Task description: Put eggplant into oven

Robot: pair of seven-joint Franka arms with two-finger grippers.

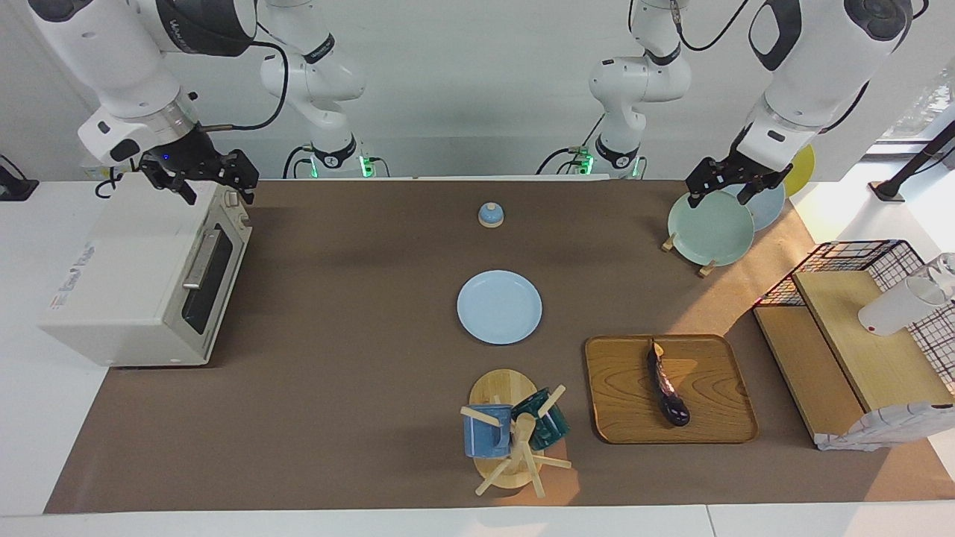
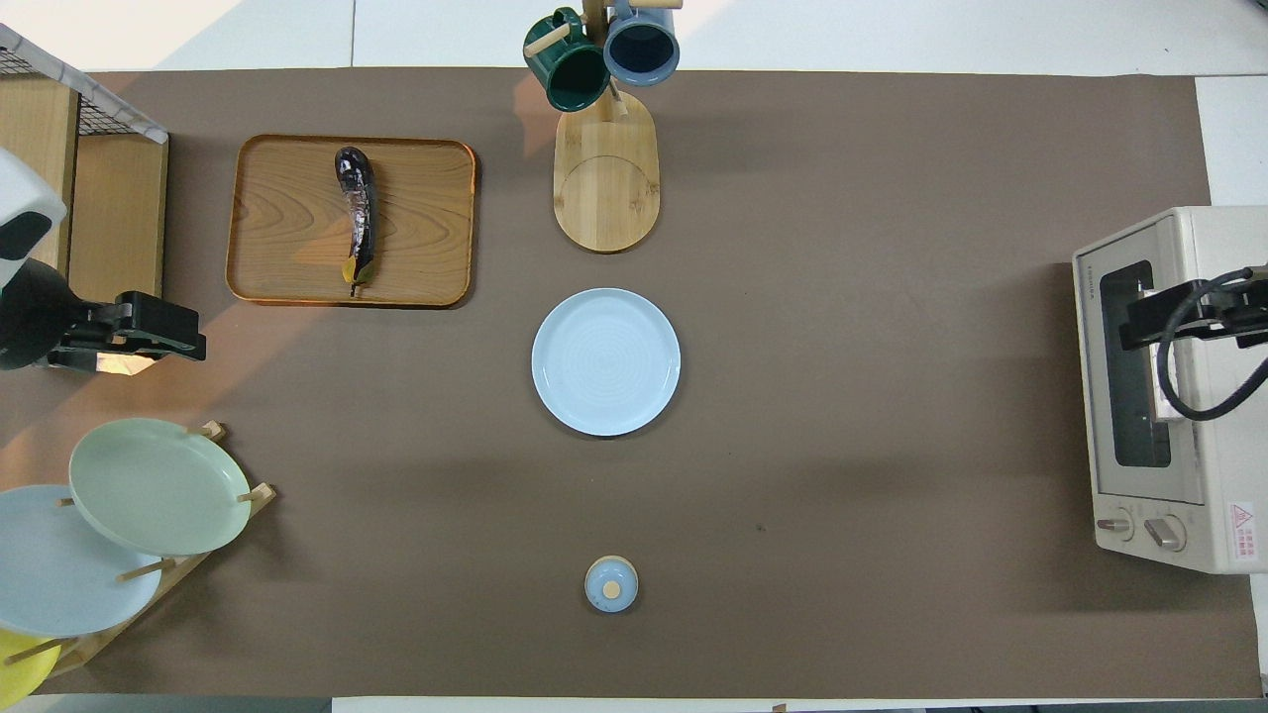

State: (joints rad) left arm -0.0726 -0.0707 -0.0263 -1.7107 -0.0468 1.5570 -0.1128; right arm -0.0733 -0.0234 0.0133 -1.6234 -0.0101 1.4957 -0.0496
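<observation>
The eggplant (image 1: 668, 384) (image 2: 357, 213) lies dark and glossy along a wooden tray (image 1: 619, 418) (image 2: 426, 238), toward the left arm's end of the table and far from the robots. The off-white oven (image 1: 149, 276) (image 2: 1169, 386) stands at the right arm's end with its dark glass door shut. My right gripper (image 1: 216, 190) (image 2: 1139, 317) hangs open and empty over the oven's top. My left gripper (image 1: 735, 190) (image 2: 188, 337) hangs open and empty near the plate rack, well apart from the eggplant.
A light blue plate (image 1: 499, 306) (image 2: 605, 361) lies mid-table. A mug tree (image 1: 515, 432) (image 2: 604, 59) with two mugs stands beside the tray. A small blue knobbed lid (image 1: 490, 215) sits near the robots. A plate rack (image 1: 709, 227) and a wire-and-wood shelf (image 1: 858, 328) are at the left arm's end.
</observation>
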